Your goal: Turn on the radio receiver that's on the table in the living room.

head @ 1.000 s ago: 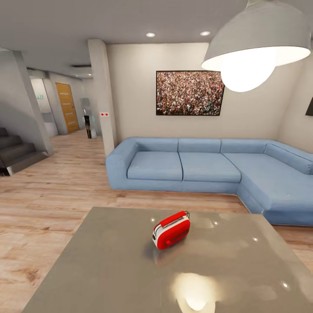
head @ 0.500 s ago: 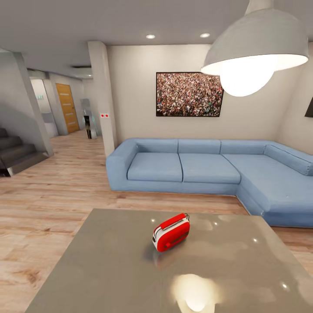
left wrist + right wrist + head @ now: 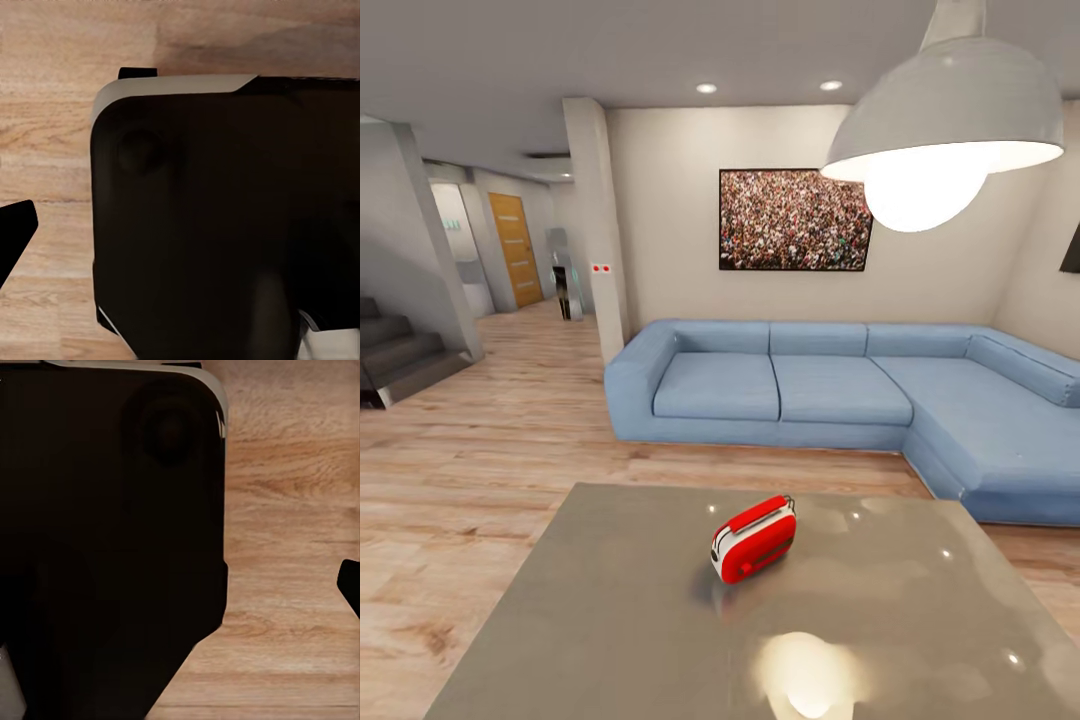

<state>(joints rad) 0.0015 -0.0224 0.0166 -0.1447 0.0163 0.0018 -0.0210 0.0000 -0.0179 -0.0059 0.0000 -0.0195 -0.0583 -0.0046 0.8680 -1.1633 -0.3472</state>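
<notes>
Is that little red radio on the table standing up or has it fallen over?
Standing up. The radio receiver rests on its base on the grey table, handle on top, with nothing touching it.

The view has tilted slightly: the pendant lamp (image 3: 945,130) seems to sit a little lower in frame now.

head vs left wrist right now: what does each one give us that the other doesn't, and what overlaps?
Head view: the radio receiver standing on the table, with the blue sofa, crowd picture and pendant lamp behind. Left wrist view: a dark robot body part close up, hanging over the floor. Both share the light wood plank floor.
</notes>
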